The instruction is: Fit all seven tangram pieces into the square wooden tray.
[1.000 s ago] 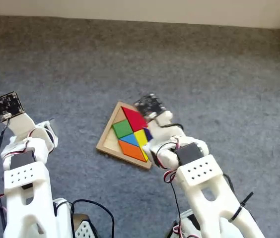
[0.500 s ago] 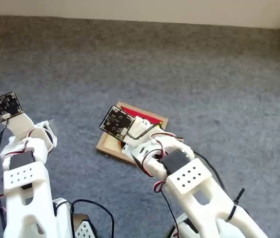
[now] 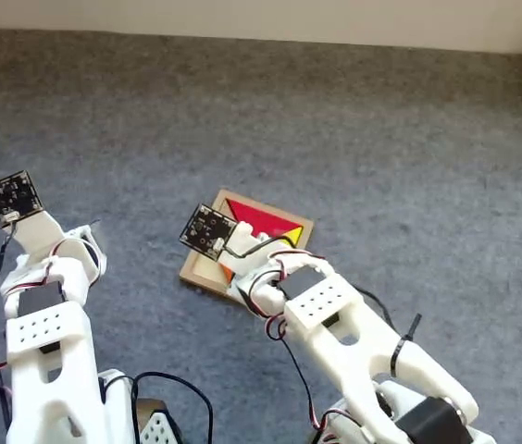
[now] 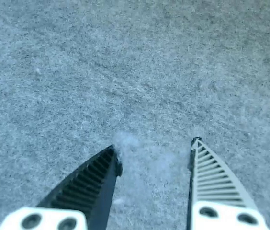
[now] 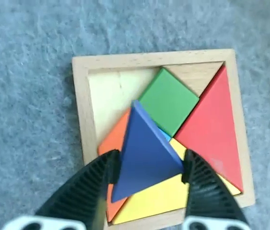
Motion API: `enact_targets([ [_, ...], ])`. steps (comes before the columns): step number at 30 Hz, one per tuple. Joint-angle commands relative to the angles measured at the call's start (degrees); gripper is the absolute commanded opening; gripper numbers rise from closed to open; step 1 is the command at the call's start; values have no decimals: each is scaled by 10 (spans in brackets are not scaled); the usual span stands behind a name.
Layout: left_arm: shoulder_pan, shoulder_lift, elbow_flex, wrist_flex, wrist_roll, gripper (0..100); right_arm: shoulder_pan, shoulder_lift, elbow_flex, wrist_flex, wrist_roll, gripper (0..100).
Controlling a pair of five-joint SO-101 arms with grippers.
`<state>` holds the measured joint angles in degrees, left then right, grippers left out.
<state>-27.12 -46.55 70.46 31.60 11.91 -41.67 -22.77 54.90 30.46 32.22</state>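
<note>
The right claw (image 5: 147, 165) grips a dark blue triangular piece (image 5: 144, 153), one finger on each side of it, above the square wooden tray (image 5: 149, 58). Under the blue piece lie an orange piece (image 5: 113, 139), a yellow triangle (image 5: 159, 199) and a sliver of a light blue piece (image 5: 165, 135). A green square piece (image 5: 169, 100) and a large red triangle (image 5: 211, 129) sit flat in the tray beyond it. A pale patch of tray floor stays uncovered next to the green square.

A second ago the right arm (image 3: 335, 314) stood at the tray's right edge and most of the coloured pieces showed from above. It has since swung left and now hangs over the left and near parts of the tray (image 3: 305, 222), leaving the red triangle (image 3: 259, 220) and a tip of yellow (image 3: 291, 238) visible. The tray has not shifted. The left arm (image 3: 43, 305) has kept its place at the left, well apart from the tray, and the left claw (image 4: 151, 163) is spread wide with nothing between its fingers.

Everything rests on grey carpet (image 4: 125, 72). A pale wall strip (image 3: 242, 18) runs along the far edge.

From above, the right arm hides the claw and the blue piece. Whether the blue piece touches the pieces below it cannot be told.
</note>
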Motion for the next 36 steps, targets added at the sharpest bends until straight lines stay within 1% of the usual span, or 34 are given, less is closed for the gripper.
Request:
enact_targets([
  [1, -4, -10, -2, -9, -4, 228, 0, -4, -41, -15, 4, 207],
  [7, -4, -10, -2, -9, -4, 228, -1, -11, -43, -14, 4, 206],
  [12, -4, -10, -2, -9, -4, 228, -7, -74, -42, -12, 4, 203],
  [13, -4, -10, -2, -9, -4, 228, -6, -92, -40, -12, 2, 187],
  [15, -4, -10, -2, -9, -4, 228, 7, -127, -37, -12, -38, 120],
  [18, -3, -10, -2, -9, -4, 228, 45, -165, -37, -12, -147, 2],
  [20, 0, -10, -2, -7, -4, 228, 83, -178, -37, -12, -232, 18],
  [23, 22, -11, -2, -6, -5, 228, 153, -181, -37, -14, -353, 22],
  [25, 34, -11, -3, -6, -5, 228, 203, -180, -37, -14, -426, 24],
  [27, 41, -11, -7, -5, -15, 228, 237, -180, -36, -15, -481, 27],
  [29, 51, -13, -7, -5, -38, 228, 257, -180, -35, -13, -499, 27],
  [32, 77, -13, -22, -4, -55, 227, 266, -179, -15, -15, -499, 27],
  [36, 118, -10, -90, 70, -82, 227, 271, -179, 0, -16, -497, 27],
])
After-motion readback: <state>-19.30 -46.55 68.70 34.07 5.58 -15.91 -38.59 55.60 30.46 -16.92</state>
